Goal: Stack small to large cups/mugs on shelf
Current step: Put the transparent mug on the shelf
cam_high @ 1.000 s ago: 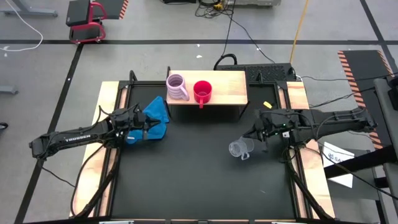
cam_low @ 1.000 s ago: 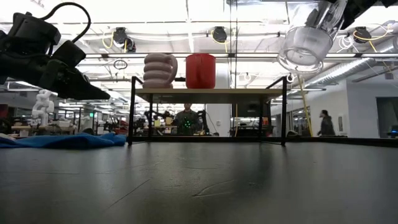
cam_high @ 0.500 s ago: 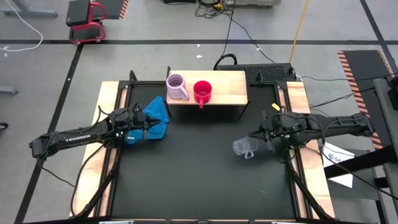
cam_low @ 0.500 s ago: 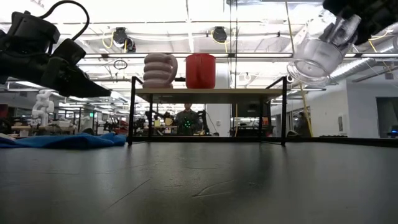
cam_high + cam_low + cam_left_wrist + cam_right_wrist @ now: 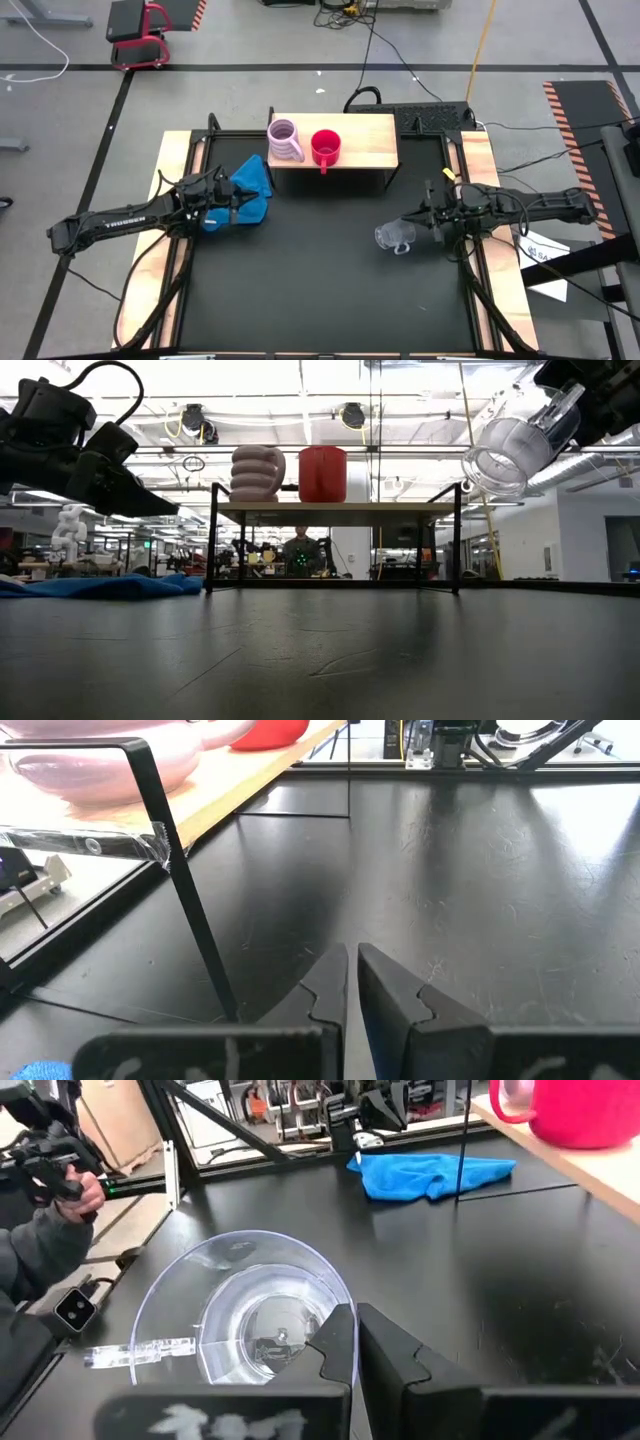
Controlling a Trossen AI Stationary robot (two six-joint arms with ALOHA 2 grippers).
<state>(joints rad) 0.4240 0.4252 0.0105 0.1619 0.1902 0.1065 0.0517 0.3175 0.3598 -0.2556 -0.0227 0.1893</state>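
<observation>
The clear glass cup (image 5: 510, 445) is in the air to the right of the shelf, held by my right gripper (image 5: 422, 228), which is shut on it. The light-wood shelf (image 5: 365, 135) stands at the table's far side. On it stand the ribbed lilac-pink mug (image 5: 285, 140) and, to its right, the red mug (image 5: 326, 147). My left gripper (image 5: 352, 970) is shut and empty. It hovers over a blue cloth (image 5: 250, 190) beside the shelf's left front leg (image 5: 190, 910). My right gripper pinches the glass cup's wall at the rim (image 5: 345, 1302), on the side opposite the handle (image 5: 130, 1352). One finger (image 5: 335, 1342) is inside the cup and the other outside. The cup is lifted clear and tilted on its side, mouth toward the table's right.
The blue cloth (image 5: 110, 586) lies crumpled on the table left of the shelf. Bare black tabletop (image 5: 320, 270) stretches between the arms and in front of the shelf. A person's hand (image 5: 60, 1185) shows beyond the table's near side. The shelf top right of the red mug (image 5: 375, 140) is bare.
My right gripper has drifted toward the table's right edge and turned at the wrist. The glass cup went with it and tipped further onto its side, its mouth swinging from facing up to facing sideways.
</observation>
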